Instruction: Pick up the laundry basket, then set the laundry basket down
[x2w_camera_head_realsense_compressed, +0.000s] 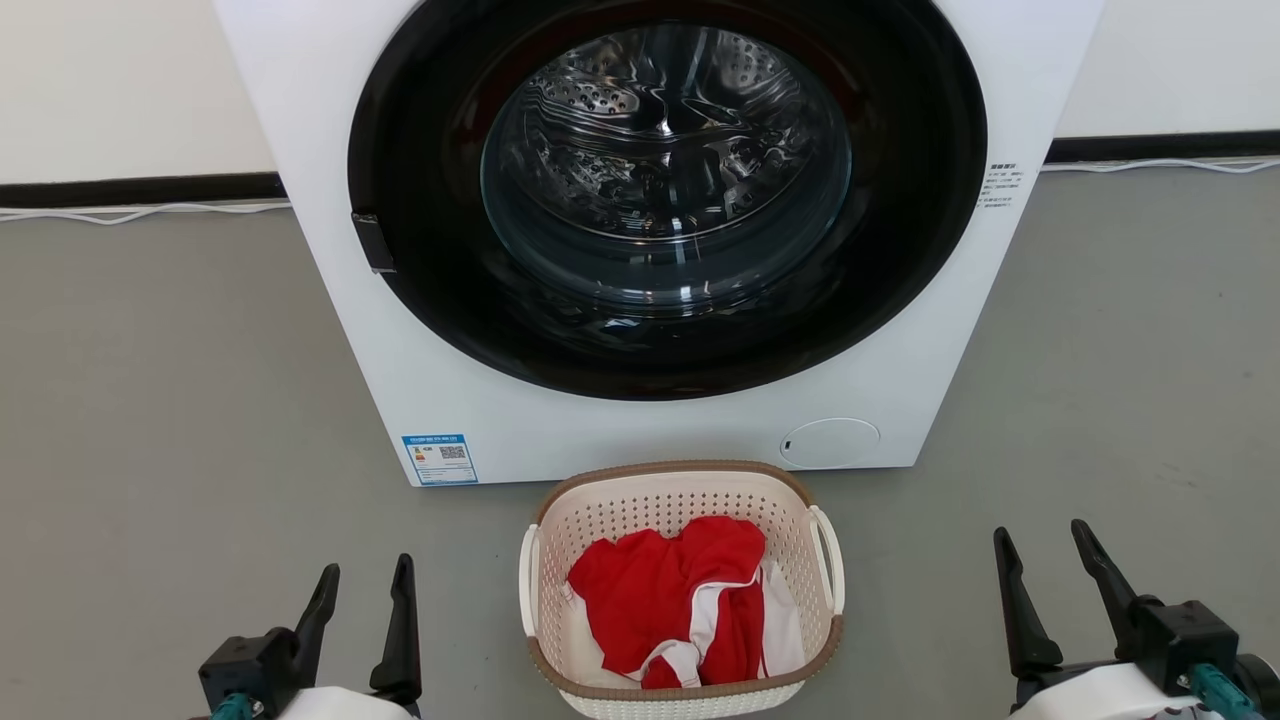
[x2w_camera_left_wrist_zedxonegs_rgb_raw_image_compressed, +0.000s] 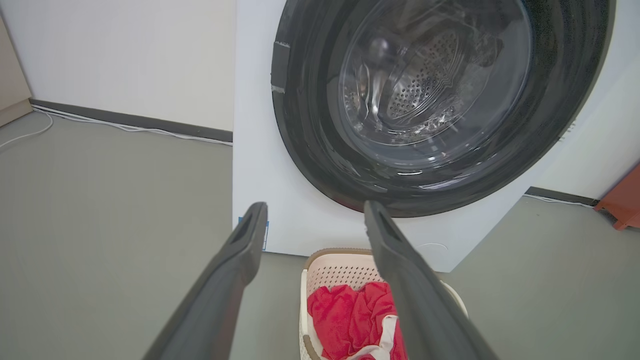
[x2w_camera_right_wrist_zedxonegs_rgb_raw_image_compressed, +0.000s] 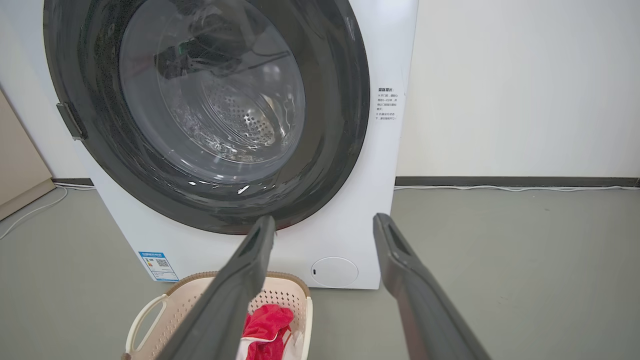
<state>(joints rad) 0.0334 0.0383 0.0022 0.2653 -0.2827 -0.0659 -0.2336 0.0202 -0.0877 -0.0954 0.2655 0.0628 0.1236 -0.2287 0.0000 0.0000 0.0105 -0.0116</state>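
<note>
1. The left gripper (x2w_camera_head_realsense_compressed: 367, 567) and right gripper (x2w_camera_head_realsense_compressed: 1040, 532) are seen nearest, fingers spread, nothing held;
2. The laundry basket (x2w_camera_head_realsense_compressed: 640, 505) is set on the grey floor (x2w_camera_head_realsense_compressed: 150, 400) between them; cream perforated walls, brown woven-look rim, white loop handles; a red-and-white garment (x2w_camera_head_realsense_compressed: 660, 590) is contained;
3. A white washer (x2w_camera_head_realsense_compressed: 600, 440) is placed just behind.
</note>
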